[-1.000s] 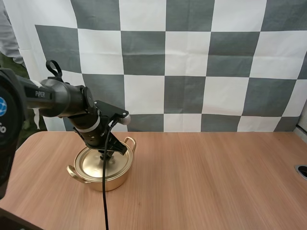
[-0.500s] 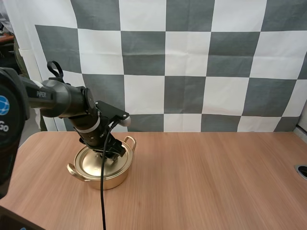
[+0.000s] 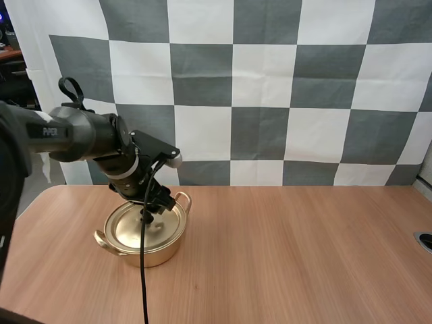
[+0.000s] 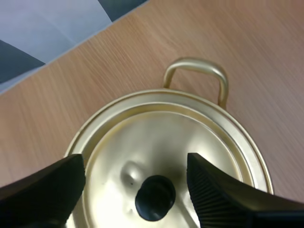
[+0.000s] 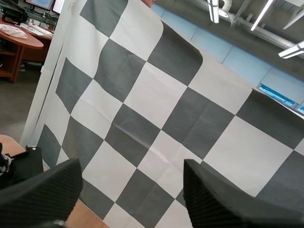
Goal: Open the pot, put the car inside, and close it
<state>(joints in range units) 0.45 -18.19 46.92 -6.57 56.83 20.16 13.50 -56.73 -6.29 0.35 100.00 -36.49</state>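
A gold pot (image 3: 143, 251) with two loop handles stands on the left part of the wooden table, its lid (image 3: 138, 228) seated on it. My left gripper (image 3: 150, 208) hovers just above the lid, open. In the left wrist view its fingers (image 4: 52, 187) stand wide apart on either side of the lid's black knob (image 4: 155, 197) without touching it, and the pot's far handle (image 4: 195, 71) lies beyond. My right gripper (image 5: 133, 194) is open with nothing between its fingers, raised and facing away from the table.
The wooden table (image 3: 290, 256) stretches bare to the right of the pot. A dark round fitting (image 3: 425, 241) sits at the table's right edge. The table's far edge (image 3: 30, 209) runs close behind the pot.
My left gripper has opened off the lid's knob and risen slightly, pulling back a little. The lid stays seated on the pot.
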